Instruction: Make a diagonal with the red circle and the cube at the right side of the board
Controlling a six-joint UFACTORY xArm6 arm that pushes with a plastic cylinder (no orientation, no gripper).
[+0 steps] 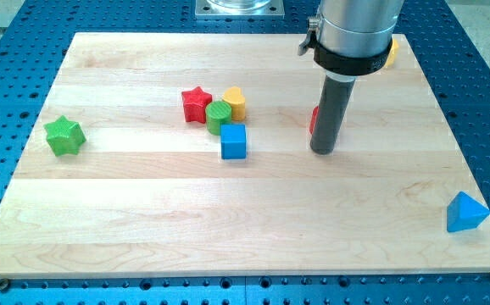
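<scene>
My tip (322, 151) rests on the board right of centre. The red circle (314, 120) is almost wholly hidden behind the rod; only a red sliver shows at the rod's left edge, just above the tip. The blue cube (234, 141) sits left of the tip, about a hundred pixels away, below a cluster of blocks. The tip touches no other block.
A red star (196, 103), a green round block (219, 116) and a yellow block (235, 102) cluster above the blue cube. A green star (64, 135) lies at the view's left. A blue triangle (465, 212) sits at the lower right. A yellow block (389, 52) peeks out behind the arm.
</scene>
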